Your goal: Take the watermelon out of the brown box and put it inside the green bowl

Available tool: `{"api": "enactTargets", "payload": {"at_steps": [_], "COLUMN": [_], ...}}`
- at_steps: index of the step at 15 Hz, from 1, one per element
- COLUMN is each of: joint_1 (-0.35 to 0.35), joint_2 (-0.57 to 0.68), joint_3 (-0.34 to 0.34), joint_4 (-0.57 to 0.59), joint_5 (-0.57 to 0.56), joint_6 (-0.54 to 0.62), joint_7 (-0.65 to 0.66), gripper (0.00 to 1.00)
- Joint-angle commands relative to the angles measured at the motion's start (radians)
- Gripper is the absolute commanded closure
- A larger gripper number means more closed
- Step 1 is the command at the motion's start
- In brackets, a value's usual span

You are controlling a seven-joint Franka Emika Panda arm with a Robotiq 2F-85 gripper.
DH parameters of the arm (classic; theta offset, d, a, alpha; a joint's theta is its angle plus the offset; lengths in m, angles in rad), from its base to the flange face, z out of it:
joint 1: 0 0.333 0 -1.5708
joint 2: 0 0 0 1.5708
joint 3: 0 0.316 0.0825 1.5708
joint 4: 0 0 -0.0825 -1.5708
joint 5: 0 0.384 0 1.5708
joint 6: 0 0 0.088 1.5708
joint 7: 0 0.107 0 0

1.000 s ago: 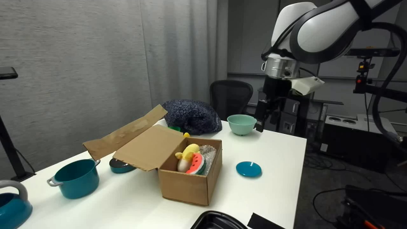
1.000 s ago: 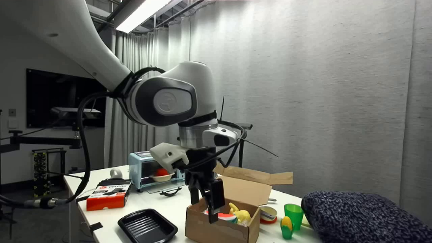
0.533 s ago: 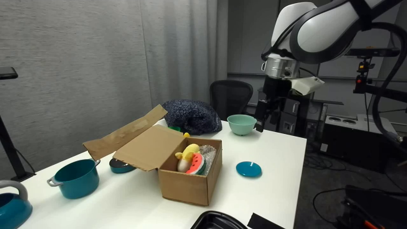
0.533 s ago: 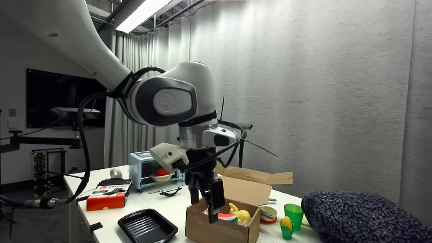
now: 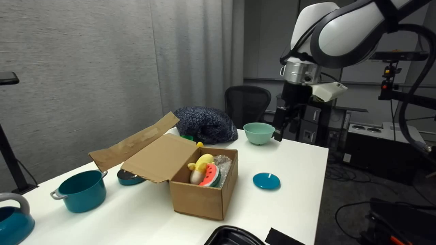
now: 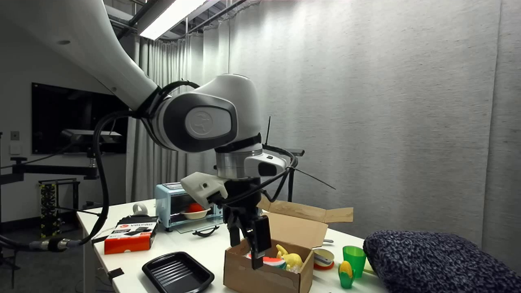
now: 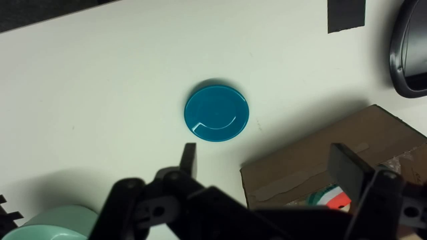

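Hovering, hand (image 7: 267, 162) spread, watermelon (image 5: 211, 175) in box (image 5: 197, 201)

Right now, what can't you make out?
Toy watermelon wedge: bottom hidden by the cardboard box in both exterior views; fingers cover part in the wrist view.
Mint-green bowl: floor hidden by its near wall in an exterior view; cut off below in the wrist view.
Arch-handled teal vessel: cut off at the left in an exterior view.

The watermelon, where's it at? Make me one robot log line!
gripper: open, nothing held; watermelon: in brown box; green bowl: on table; transfer: not done
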Motion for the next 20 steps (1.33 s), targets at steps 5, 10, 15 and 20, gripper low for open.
{"api": "enactTargets", "payload": {"at_steps": [5, 10, 15, 20], "joint_1": [-0.026, 0.081, 0.155, 0.194], "joint_2": [-0.016, 0.276, 0.386, 0.504], "joint_3": [-0.055, 0.086, 0.104, 0.096], "joint_4": [0.045, 0.153, 0.215, 0.323], "joint_5": [0.048, 0.086, 0.05, 0.041], "joint_6": [0.025, 0.284, 0.323, 0.323], "joint_7": [0.02, 0.235, 0.344, 0.392], "gripper": [0.0, 0.0, 0.0, 0.0]}}
